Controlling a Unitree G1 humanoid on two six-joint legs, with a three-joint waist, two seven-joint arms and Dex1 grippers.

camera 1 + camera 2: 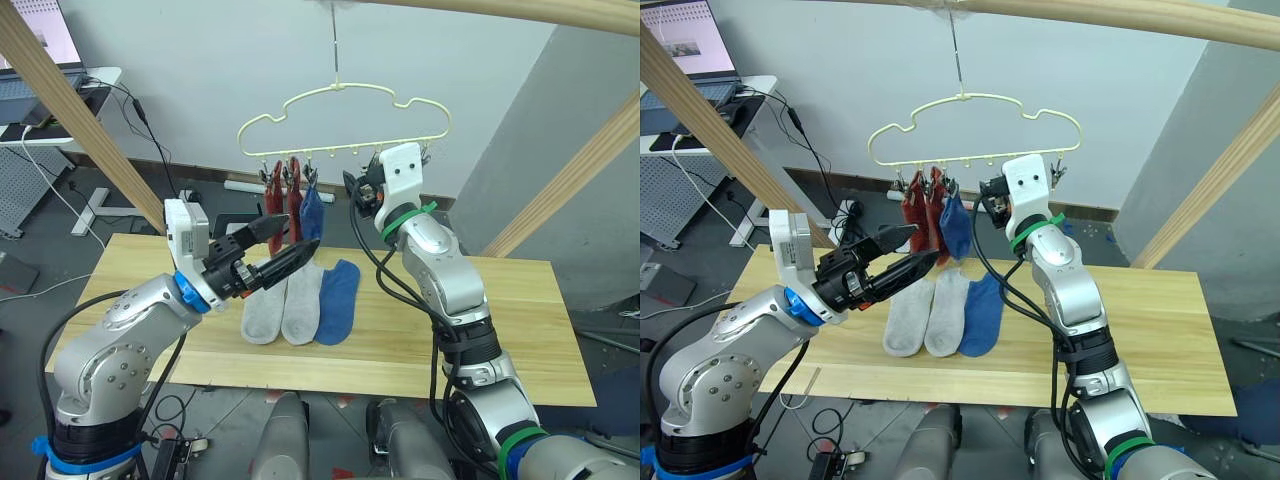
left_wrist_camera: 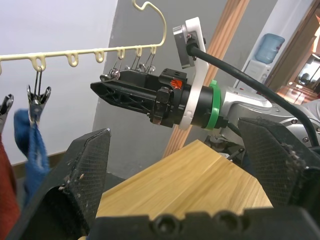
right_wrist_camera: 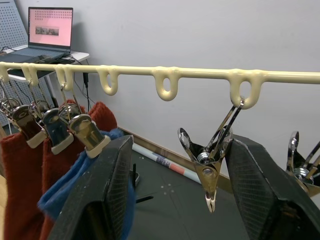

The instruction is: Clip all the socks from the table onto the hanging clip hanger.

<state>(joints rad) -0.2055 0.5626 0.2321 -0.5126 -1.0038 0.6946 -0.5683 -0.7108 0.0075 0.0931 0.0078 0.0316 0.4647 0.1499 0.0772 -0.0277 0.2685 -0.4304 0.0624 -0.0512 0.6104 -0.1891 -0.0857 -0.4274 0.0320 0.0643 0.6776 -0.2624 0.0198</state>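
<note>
Pale planks of the worktop (image 1: 480, 330) run wide under a timber frame, with three socks lying side by side on it: two light grey socks (image 1: 283, 308) and one blue sock (image 1: 338, 300), their long axes pointing away from the robot. Above them hangs the clip hanger (image 1: 340, 125), thin pale-yellow wire in a cloud outline; two rust-red socks (image 1: 283, 203) and a blue one (image 1: 312, 212) already dangle from its leftmost clips.

The right hand (image 3: 170, 200) is raised at the clip row, fingers spread and empty, bracketing a free metal clip (image 3: 210, 165) (glossy, sprung, jaws shut). The left hand (image 1: 283, 248), open and empty too, hovers well above the grey pair, so it is probably the nearer arm for the next soft knit pick.
</note>
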